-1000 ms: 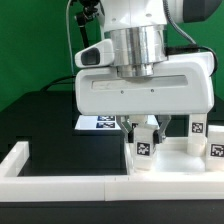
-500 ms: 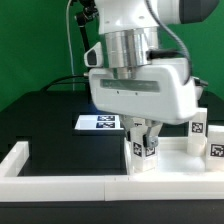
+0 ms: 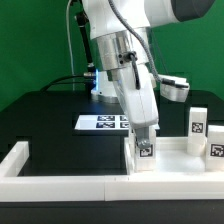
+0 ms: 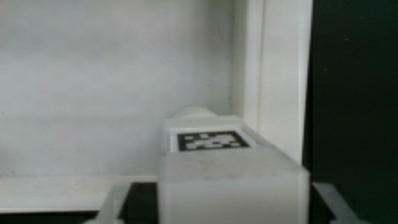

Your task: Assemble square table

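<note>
Here, the fingers (image 3: 146,143) grip a tagged leg (image 3: 146,150) upright on the top (image 3: 180,160); next, presumably, letting go of it and turning back for another twist.

In the exterior view the tagged leg shows below the hand (image 3: 143,137), and a fingertip can be seen against it. The wrist view is blurred. A second leg (image 3: 216,146) beyond the hand is cut by the picture's edge.
</note>
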Available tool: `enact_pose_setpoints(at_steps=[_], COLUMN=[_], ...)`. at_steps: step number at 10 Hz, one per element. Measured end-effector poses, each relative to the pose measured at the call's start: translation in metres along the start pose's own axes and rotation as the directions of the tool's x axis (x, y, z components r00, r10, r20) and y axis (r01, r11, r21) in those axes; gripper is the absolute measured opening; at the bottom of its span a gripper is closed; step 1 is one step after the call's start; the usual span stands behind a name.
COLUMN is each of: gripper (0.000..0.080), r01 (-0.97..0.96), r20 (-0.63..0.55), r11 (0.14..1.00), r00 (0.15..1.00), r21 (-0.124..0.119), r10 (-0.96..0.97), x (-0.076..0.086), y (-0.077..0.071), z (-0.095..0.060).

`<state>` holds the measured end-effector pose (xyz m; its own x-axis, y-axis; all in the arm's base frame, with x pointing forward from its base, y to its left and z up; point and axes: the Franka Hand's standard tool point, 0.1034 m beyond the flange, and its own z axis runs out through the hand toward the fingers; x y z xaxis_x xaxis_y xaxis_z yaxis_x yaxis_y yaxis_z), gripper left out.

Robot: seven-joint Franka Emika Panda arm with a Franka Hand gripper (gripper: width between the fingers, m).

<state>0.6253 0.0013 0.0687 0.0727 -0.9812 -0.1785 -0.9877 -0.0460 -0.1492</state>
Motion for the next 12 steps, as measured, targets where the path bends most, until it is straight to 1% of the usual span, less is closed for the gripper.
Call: enact_pose_setpoints(at_steps=[1, 2, 3, 4, 5, 7, 8, 9, 10, 11, 12], gripper=[0.0297, 0.0491, 0.0596, 0.0596, 0.064, 0.0647, 0.0649, 0.0649, 0.0649, 0.0621, 0.0621], r01=[0.039, 0.243, 0.437, 0.553, 0.586, 0.701, 0.795, 0.923, 0.961, 0.947, 0.943], r20=[-0.004, -0.025, -0.04, -0.038, -0.037, -0.03, -0.029, -0.014, 0.011, 0.005, 0.005], r11=[0.999, 0.97, 0.899, 0.833, 0.81, 0.712, 0.604, 0.367, 0.25, 0.301, 0.31], r00=[0.999, 0.97, 0.898, 0.832, 0.809, 0.712, 0.603, 0.368, 0.253, 0.303, 0.313], r21=[-0.002, -0.016, -0.026, -0.036, -0.038, -0.044, -0.067, -0.116, -0.12, -0.117, -0.117], r10=[-0.039, -0.244, -0.438, -0.554, -0.587, -0.702, -0.797, -0.93, -0.967, -0.953, -0.95], x=[0.0, -0.002, -0.002, -0.002, -0.001, -0.001, -0.003, -0.01, -0.011, -0.011, -0.011], y=[0.0, -0.002, -0.004, -0.004, -0.004, -0.003, -0.004, -0.006, -0.007, -0.006, -0.006], z=[0.0, -0.001, -0.001, -0.001, -0.001, 0.0, -0.001, -0.002, -0.002, -0.002, -0.001])
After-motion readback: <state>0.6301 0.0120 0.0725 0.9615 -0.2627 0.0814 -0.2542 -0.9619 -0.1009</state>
